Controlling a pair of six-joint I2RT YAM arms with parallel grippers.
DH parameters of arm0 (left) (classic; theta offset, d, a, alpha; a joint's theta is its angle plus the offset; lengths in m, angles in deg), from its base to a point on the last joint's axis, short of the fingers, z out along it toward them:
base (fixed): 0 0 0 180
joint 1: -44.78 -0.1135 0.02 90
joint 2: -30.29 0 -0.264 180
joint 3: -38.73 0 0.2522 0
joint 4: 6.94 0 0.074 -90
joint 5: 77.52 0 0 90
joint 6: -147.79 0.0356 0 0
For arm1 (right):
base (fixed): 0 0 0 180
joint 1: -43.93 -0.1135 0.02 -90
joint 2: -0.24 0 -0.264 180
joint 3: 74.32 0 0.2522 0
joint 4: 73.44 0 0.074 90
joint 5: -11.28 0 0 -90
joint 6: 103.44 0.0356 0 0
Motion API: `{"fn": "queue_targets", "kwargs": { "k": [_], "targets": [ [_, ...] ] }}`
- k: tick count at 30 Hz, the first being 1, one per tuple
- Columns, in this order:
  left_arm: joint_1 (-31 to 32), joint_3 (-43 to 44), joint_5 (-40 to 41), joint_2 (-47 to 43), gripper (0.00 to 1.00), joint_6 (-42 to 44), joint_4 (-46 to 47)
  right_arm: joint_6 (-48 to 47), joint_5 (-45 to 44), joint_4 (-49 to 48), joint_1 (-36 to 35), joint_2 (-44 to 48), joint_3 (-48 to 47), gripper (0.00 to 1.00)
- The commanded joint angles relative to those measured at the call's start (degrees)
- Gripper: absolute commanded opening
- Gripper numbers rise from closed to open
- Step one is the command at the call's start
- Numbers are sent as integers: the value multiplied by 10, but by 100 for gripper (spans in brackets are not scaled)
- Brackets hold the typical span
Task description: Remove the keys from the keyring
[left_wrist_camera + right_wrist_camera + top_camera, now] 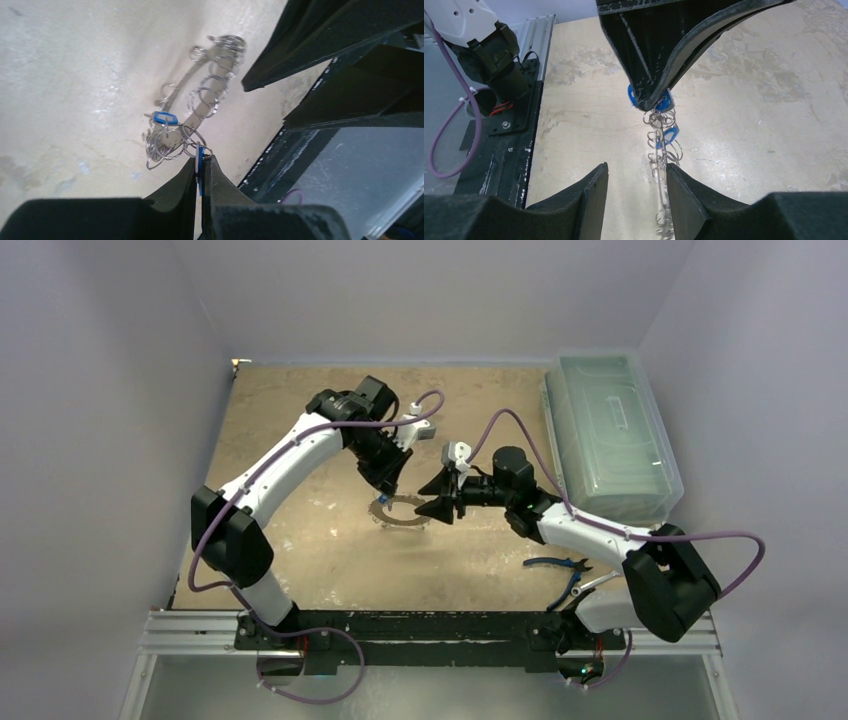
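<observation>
The keyring [400, 512] is a thin grey ring fringed with small rings and keys, low over the table's middle. My left gripper [388, 490] is shut on a blue-headed key [200, 150] at the ring's edge. The ring's band [197, 117] and a second blue key [165, 118] stretch away from it. In the right wrist view the left gripper [651, 97] pinches that blue key [665, 103], and the ring [663, 180] shows edge-on. My right gripper [636, 167] is open, and the ring is just beyond its fingertips, closer to the right one [684, 195].
A clear plastic box [610, 435] stands at the back right. Blue-handled pliers [560, 565] and a silver wrench [592, 585] lie near the right arm's base. Grey walls enclose the table on three sides.
</observation>
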Motion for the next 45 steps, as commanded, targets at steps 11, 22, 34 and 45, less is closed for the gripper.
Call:
{"fn": "queue_targets", "kwargs": {
  "k": [11,22,34,45],
  "targets": [
    [6,180,88,89,0,51,-141,2,-62,-41,-33,-21,-19,45],
    [6,195,16,93,0,22,-145,3,-163,-76,-47,-39,-11,79],
    [6,189,-48,89,0,0,-135,79,-113,-213,-50,-81,-2,88],
    [4,187,-95,80,0,13,-145,5,-153,-251,-58,-99,23,62]
  ]
}}
